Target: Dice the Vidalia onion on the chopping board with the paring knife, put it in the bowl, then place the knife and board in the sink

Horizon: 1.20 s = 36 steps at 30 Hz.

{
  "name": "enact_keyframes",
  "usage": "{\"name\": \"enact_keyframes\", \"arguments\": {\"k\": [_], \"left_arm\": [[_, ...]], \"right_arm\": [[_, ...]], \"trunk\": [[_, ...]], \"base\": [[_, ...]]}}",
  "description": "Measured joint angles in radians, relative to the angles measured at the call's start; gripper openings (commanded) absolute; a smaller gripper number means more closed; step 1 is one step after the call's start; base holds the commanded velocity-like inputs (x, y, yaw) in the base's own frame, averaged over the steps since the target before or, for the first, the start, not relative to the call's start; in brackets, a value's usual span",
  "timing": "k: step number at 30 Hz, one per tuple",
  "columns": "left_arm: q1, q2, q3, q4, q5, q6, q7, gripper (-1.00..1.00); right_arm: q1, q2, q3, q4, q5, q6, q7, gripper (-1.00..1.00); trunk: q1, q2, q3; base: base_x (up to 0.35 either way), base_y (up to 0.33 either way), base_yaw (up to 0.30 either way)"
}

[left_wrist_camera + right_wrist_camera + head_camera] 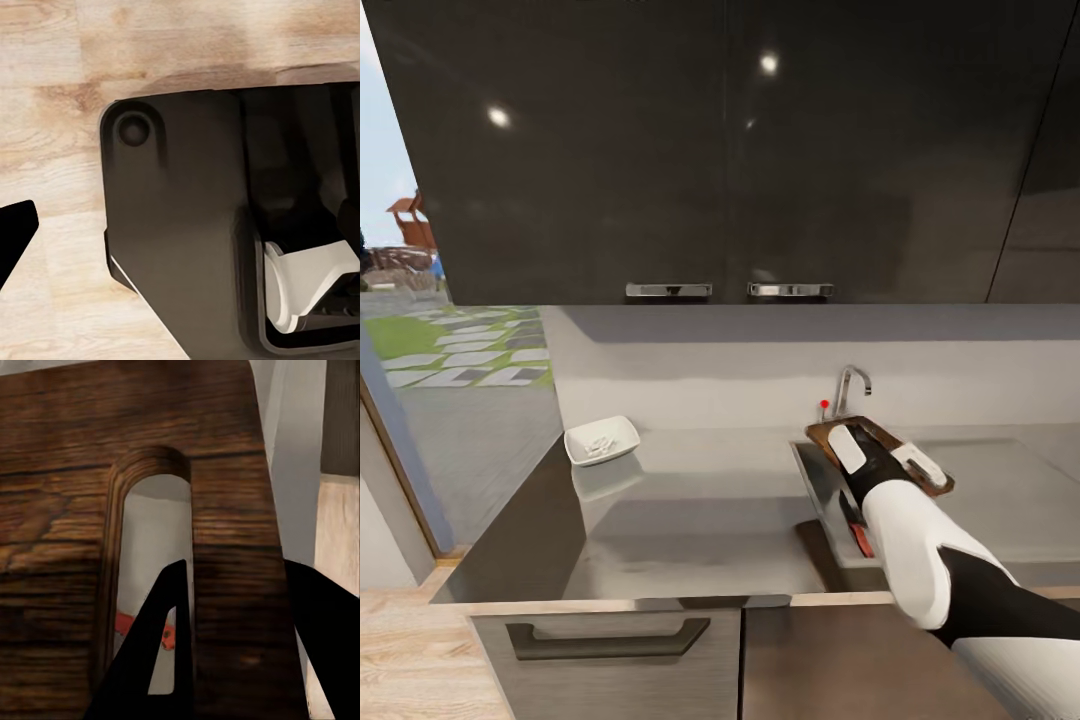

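Right gripper [232,649] has its jaws pinching the chopping board [880,452] by its slot, held tilted over the sink [815,490] where the paring knife [858,535] lies, and a hasty release could slam it onto the blade.

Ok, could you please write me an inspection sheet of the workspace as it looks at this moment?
Surface: grey countertop, reflective, no spills seen.
Job's things: white bowl at the back left of the countertop with diced onion inside; chopping board held tilted over the sink; paring knife down in the sink, red-orange handle showing.
Clutter: nothing seen.
Grippers: right gripper has its jaws closed on the board beside its handle slot; left gripper hangs low over the wooden floor, jaws' state unclear.
Cables: nothing seen.
Surroundings: dark wall cabinets above, chrome tap behind the sink, garden through the opening at left.
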Motion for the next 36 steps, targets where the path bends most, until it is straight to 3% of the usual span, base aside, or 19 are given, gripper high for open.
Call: {"name": "enact_keyframes", "arguments": {"k": [5,12,18,24,36], "left_arm": [[0.000,0.001,0.000,0.000,0.000,0.000,0.000,1.00],[0.000,0.001,0.000,0.006,0.000,0.000,0.000,1.00],[0.000,0.001,0.001,0.009,0.000,0.000,0.000,1.00],[0.000,0.001,0.001,0.009,0.000,0.000,0.000,1.00],[0.000,0.000,0.002,0.012,0.001,0.001,0.001,1.00]], "right_arm": [[0.000,-0.005,-0.009,0.103,-0.012,-0.078,0.006,-1.00],[0.001,-0.014,-0.013,0.187,-0.096,-0.153,0.037,-1.00],[0.003,-0.034,-0.010,0.227,-0.102,-0.197,0.077,-1.00],[0.004,-0.036,-0.008,0.251,-0.102,-0.232,0.080,-1.00],[0.004,-0.037,0.000,0.325,-0.112,-0.293,0.080,-1.00]], "trunk": [[0.000,0.000,0.000],[0.000,0.000,0.000],[0.000,0.000,0.000],[0.000,0.000,0.000],[0.000,0.000,-0.006]], "base": [[0.000,0.000,0.000],[0.002,0.000,0.000],[0.144,-0.069,0.000],[0.264,-0.114,0.000],[0.018,-0.007,0.000]]}}
